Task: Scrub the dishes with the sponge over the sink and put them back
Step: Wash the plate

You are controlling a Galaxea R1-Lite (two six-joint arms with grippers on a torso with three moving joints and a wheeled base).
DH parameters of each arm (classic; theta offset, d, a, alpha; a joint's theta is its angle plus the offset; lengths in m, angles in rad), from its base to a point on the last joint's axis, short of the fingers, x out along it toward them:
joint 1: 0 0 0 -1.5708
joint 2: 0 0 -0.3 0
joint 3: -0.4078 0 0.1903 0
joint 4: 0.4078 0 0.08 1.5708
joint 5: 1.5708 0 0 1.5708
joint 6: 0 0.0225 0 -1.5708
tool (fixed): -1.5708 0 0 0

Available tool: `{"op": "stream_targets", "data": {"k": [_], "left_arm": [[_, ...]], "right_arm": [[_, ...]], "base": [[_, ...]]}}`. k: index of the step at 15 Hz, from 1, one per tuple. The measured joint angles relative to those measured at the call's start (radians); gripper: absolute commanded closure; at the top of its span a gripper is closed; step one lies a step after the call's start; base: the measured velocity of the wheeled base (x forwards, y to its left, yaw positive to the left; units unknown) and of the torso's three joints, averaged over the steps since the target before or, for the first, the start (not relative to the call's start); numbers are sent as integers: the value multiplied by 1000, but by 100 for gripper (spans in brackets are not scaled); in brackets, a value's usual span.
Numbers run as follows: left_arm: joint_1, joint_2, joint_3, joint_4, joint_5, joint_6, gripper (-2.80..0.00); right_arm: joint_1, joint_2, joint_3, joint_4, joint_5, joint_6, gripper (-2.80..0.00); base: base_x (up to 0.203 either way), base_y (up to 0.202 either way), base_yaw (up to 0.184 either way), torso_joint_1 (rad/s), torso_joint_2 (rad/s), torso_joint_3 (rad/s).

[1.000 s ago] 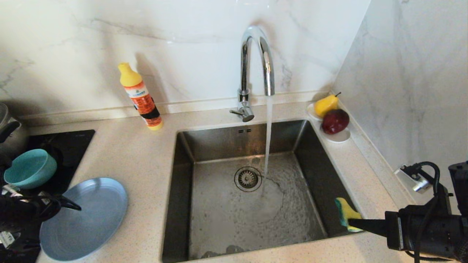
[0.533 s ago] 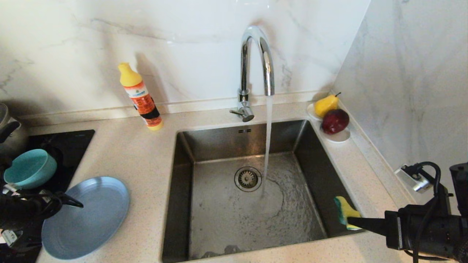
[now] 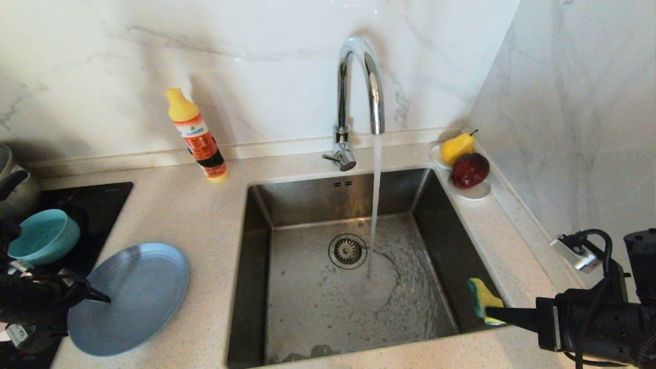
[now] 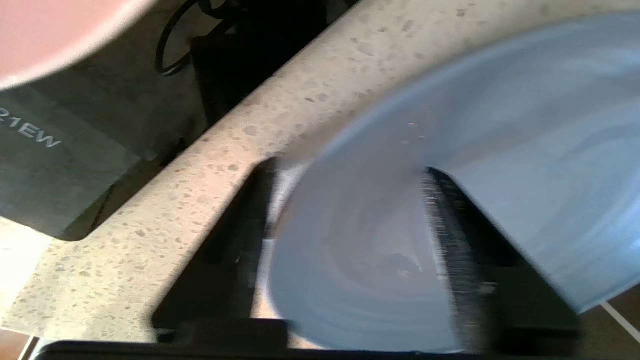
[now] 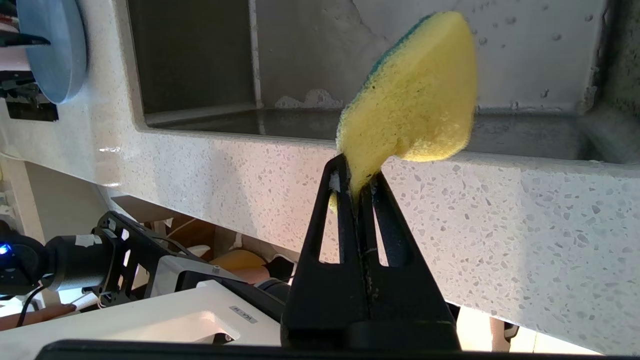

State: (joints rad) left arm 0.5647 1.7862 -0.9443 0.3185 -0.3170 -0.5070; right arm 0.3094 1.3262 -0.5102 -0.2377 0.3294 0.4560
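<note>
The grey-blue plate (image 3: pixel 136 297) (image 4: pixel 500 100) lies on the counter left of the sink (image 3: pixel 318 302). My left gripper (image 3: pixel 100 297) (image 4: pixel 347 172) is at its left rim, open. One finger (image 4: pixel 450 225) is over the plate; the other stands outside the rim with a light gap. The teal bowl (image 3: pixel 43 236) sits behind it on the cooktop. A pink bowl (image 4: pixel 50 35) shows beside the plate. My right gripper (image 3: pixel 489 310) (image 5: pixel 356 175) is shut on the yellow sponge (image 3: pixel 484 302) (image 5: pixel 415 100), holding it over the sink's front right corner.
The faucet (image 3: pixel 359 87) runs water into the basin near the drain (image 3: pixel 347 251). An orange detergent bottle (image 3: pixel 197 136) stands by the back wall. A white dish (image 3: pixel 476 193) with pear and apple sits right of the sink. A black cooktop (image 3: pixel 97 200) lies far left.
The plate has slid to the right, toward the sink, with the left gripper following at its rim and its jaws coming closer together. The right gripper and sponge have barely moved.
</note>
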Motion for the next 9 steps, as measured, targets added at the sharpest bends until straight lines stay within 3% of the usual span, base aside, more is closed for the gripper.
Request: {"op": "stream_targets", "data": {"k": [9], "left_arm": [[89,9,-24,2,6,15,0]], "right_arm": [[2,3,-11,-1,1,0,0]], "base": [[0,0,0,0,0,0]]}}
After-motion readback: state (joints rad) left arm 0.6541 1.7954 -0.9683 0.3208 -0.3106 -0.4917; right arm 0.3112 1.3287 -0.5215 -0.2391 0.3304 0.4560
